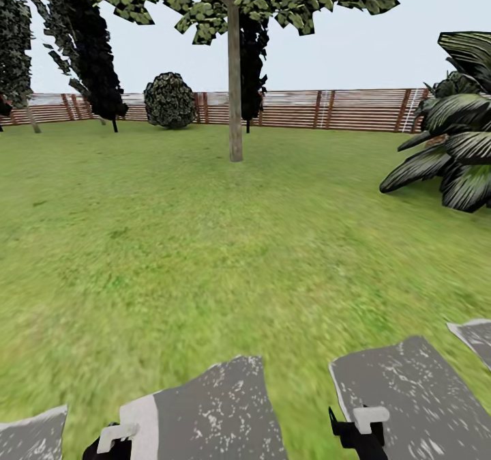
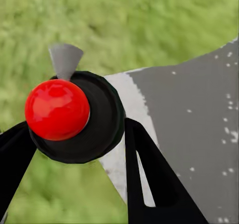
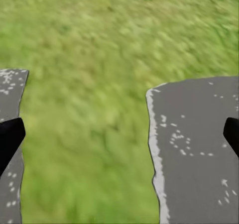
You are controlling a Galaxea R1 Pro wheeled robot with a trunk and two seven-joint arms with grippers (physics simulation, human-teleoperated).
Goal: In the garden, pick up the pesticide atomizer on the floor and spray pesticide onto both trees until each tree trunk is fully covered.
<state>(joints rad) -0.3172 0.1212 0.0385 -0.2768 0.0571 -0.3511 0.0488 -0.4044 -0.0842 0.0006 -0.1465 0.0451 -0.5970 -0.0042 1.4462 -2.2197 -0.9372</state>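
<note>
Left gripper (image 2: 74, 144) clenched on pesticide atomizer (image 2: 74, 117), center-left of left wrist frame; black fingers (image 2: 149, 184) flank its dark body, red ball and grey nozzle on top. Right gripper (image 3: 119, 134) released, fingertips spread at frame edges over grass (image 3: 99, 59) and grey stepping slabs (image 3: 199, 149). Head frame: tree trunk (image 1: 235, 91) upper center on lawn, slatted fence (image 1: 341, 108) behind; palm (image 1: 457, 146) right edge.

Readable text: none in any view.
Labels or brands: none legible on the atomizer (image 2: 74, 117), fence (image 1: 300, 108) or stepping slabs (image 1: 409, 392).
</note>
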